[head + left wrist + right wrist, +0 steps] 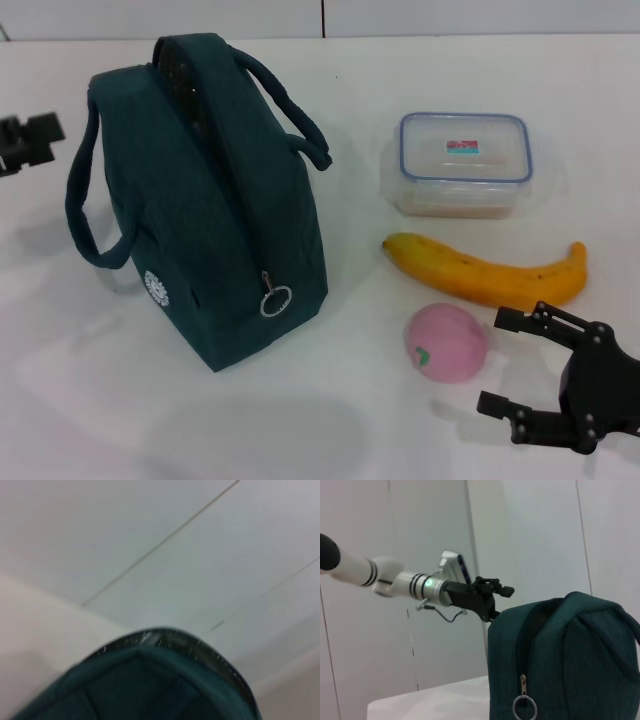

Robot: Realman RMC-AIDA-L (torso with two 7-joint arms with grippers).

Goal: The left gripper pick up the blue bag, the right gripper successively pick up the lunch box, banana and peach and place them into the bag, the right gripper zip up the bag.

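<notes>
Left claw (28, 140) at far left edge of desk (300, 420), apart from bag, opening not discernible. One blue bag (215, 230) upright, two handles, round white logo, writing unreadable, ring zip-pull; top open in all three views. One lunch box (465, 162), red-teal label illegible. One banana (490, 272). One peach (446, 342). Right claw (505, 360) spread wide, empty, just beside peach.

My left gripper (25, 142) is cut off at the left edge; my left wrist view shows the blue bag (150, 685) only as a blur.
</notes>
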